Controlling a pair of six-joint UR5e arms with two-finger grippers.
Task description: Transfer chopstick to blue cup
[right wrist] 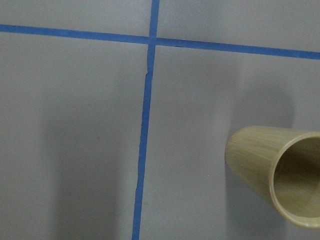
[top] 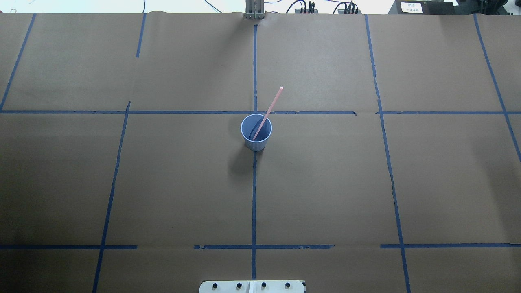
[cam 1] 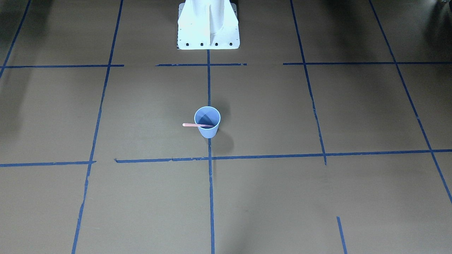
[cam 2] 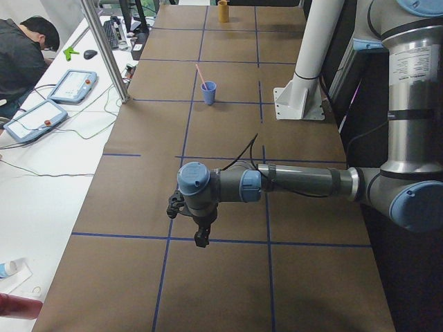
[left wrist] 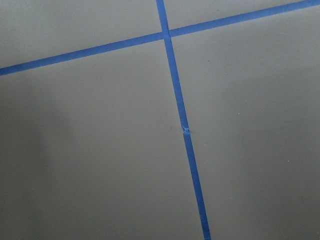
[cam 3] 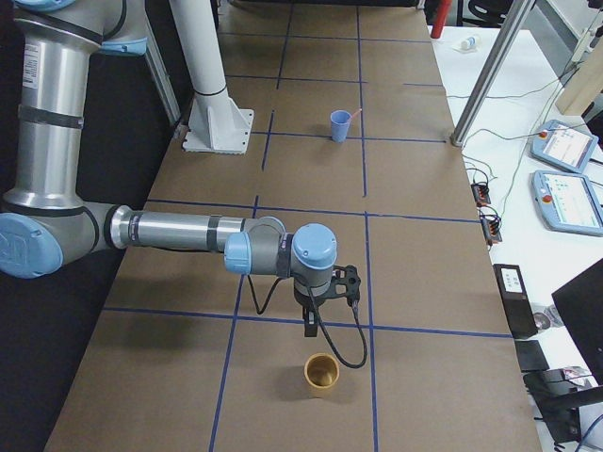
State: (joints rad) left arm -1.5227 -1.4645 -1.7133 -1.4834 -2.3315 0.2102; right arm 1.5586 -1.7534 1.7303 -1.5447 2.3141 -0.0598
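Observation:
The blue cup (cam 1: 208, 129) (top: 256, 140) stands upright at the table's middle on a blue tape line. The pinkish-red chopstick (cam 1: 190, 125) (top: 272, 104) stands in it, leaning over the rim with its upper end sticking out. Cup (cam 2: 208, 94) (cam 3: 339, 127) and chopstick (cam 2: 200, 73) also show small in both side views. My left gripper (cam 2: 201, 239) hangs over the table far from the cup; my right gripper (cam 3: 309, 330) hangs at the other end. Both show only in the side views, so I cannot tell whether they are open or shut. Neither wrist view shows fingers.
A bamboo cup (cam 3: 321, 374) (right wrist: 280, 172) stands just below and beside the right gripper. The white robot pedestal (cam 1: 208, 24) stands behind the blue cup. A person (cam 2: 24, 48) sits at a side table with teach pendants (cam 2: 34, 119). A metal post (cam 2: 104, 48) stands at the table's edge.

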